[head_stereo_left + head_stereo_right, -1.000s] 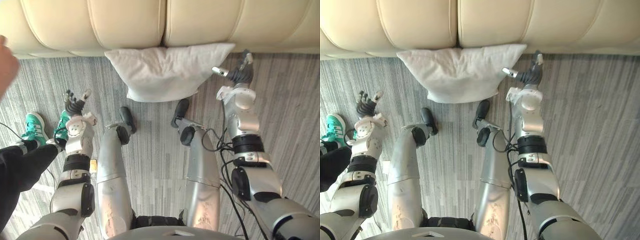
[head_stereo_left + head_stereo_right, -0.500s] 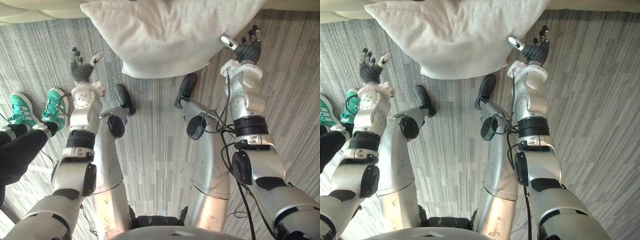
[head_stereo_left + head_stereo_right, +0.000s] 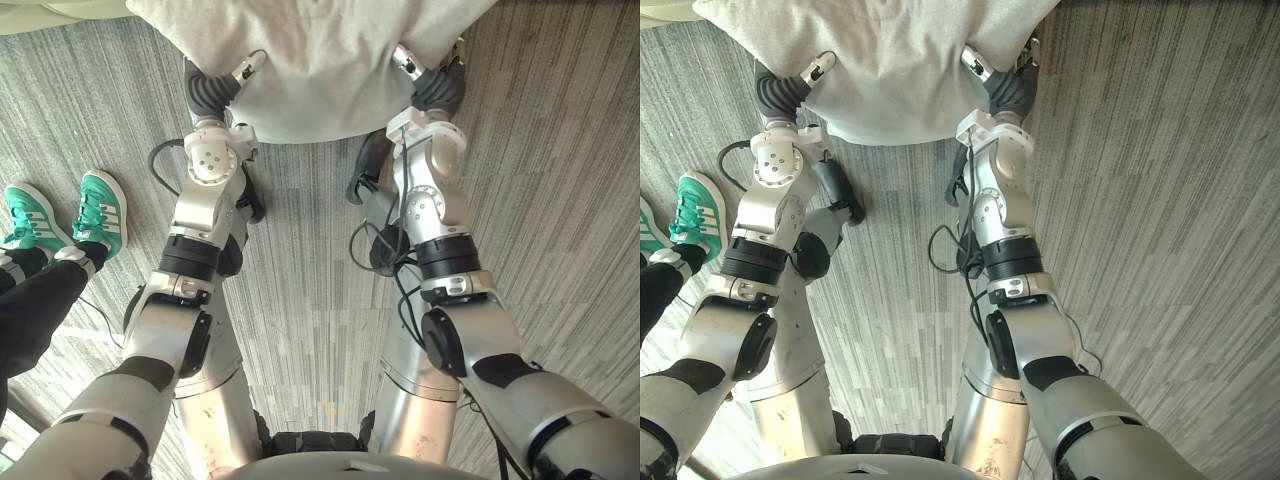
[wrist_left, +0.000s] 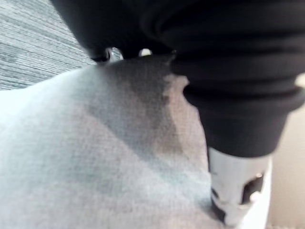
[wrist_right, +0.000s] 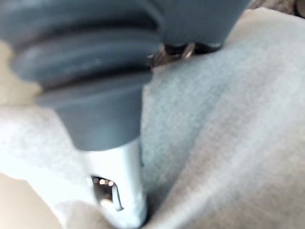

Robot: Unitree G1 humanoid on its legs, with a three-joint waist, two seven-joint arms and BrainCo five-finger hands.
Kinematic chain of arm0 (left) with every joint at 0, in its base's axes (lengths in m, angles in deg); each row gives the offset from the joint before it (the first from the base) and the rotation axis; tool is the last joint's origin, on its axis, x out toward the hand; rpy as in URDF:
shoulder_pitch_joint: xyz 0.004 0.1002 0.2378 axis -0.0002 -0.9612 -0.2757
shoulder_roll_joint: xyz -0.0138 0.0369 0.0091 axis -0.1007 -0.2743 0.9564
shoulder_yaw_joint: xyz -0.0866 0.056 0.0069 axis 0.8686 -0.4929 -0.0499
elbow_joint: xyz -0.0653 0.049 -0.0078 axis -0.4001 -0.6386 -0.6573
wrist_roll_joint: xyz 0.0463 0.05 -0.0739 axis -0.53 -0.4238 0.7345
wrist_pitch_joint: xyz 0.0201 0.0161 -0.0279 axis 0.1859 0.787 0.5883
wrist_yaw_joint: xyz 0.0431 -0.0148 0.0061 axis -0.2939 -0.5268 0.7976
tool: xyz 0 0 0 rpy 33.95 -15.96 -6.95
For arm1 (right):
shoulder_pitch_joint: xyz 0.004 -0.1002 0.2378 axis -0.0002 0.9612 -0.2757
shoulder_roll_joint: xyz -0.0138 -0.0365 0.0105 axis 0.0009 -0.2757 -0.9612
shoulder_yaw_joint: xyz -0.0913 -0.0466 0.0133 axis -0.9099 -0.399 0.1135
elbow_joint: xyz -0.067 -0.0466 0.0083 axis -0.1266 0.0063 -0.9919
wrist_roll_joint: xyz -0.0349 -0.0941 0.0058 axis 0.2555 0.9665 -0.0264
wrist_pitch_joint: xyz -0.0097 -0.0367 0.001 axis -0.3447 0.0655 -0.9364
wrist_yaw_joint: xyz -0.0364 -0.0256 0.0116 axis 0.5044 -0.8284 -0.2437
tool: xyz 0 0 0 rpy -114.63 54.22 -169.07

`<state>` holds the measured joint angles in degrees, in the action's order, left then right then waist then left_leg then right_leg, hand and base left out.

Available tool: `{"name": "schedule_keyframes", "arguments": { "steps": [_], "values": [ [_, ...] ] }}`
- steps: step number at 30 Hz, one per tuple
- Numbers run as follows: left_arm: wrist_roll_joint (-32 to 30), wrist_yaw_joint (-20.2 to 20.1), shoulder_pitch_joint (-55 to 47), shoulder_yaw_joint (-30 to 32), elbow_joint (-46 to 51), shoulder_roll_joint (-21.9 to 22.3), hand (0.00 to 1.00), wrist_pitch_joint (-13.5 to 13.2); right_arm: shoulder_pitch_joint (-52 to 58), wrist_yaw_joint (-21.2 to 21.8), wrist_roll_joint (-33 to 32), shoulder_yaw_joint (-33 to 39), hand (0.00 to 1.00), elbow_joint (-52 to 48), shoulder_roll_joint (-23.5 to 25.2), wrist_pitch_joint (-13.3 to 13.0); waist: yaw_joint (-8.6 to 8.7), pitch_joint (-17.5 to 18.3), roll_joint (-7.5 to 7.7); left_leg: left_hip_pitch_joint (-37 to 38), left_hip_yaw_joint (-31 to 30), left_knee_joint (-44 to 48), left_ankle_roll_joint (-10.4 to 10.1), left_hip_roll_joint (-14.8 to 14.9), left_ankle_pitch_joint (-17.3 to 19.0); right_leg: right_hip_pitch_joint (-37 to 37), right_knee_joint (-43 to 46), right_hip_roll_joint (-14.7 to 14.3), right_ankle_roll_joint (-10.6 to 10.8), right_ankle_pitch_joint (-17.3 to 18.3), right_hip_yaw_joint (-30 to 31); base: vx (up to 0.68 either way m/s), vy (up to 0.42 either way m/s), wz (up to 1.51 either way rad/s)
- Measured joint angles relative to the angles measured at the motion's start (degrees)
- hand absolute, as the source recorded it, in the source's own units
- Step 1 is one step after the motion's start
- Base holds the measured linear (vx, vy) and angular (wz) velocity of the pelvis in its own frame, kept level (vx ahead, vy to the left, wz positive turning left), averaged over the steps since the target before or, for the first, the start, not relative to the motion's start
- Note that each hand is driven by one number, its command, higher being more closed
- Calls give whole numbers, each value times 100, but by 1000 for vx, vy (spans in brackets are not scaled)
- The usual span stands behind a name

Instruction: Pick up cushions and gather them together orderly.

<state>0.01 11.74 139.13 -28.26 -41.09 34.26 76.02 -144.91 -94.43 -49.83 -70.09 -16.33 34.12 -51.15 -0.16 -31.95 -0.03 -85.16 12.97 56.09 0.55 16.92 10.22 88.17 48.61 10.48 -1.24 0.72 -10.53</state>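
Fingers of both hands are tucked under the cushion (image 3: 320, 60), so I cannot tell how far they have closed or whether they have a grip. The left hand (image 3: 212, 88) sits at the cushion's near-left corner, about 11 o'clock in the head view. The right hand (image 3: 432, 85) is at the near-right corner, about 1 o'clock. Each thumb lies on top of the fabric, the left thumb (image 3: 246, 68) and the right thumb (image 3: 405, 57) both pressing in. The wrist views show the cloth dented around them.

The cushion lies on the floor (image 3: 560, 150) at 12 o'clock, just in front of the sofa (image 3: 40, 8). I judge the two-corner placement is meant to lift it level without sagging or twisting.

Half a second ago both hands hung open in the air, off the cushion's lower corners and clear of the cloth. They have since come onto it. The whole view has also shifted forward, which is camera motion, not the cushion moving.

A person's green shoes (image 3: 100, 205) stand at 9 o'clock, well apart from the left arm.
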Motion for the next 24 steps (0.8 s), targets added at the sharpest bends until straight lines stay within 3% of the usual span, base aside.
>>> {"name": "schedule_keyframes", "arguments": {
  "steps": [16,24],
  "values": [
    [49,144,-510,0,767,-262,100,46,888,29,-154,-275,100,-1056,32,-180,53,4,-2,184,-70,-197,-51,-25,-105,-317,-280,-55,-130,-140,-120,-66,-43,0],
    [118,115,-1703,1,1896,-153,100,-9,1922,273,-4,-660,100,-1756,275,-178,45,29,5,1658,-42,-1054,-151,-139,-298,-1836,-1118,-161,-84,-203,-287,-83,-65,6]
  ]
}}
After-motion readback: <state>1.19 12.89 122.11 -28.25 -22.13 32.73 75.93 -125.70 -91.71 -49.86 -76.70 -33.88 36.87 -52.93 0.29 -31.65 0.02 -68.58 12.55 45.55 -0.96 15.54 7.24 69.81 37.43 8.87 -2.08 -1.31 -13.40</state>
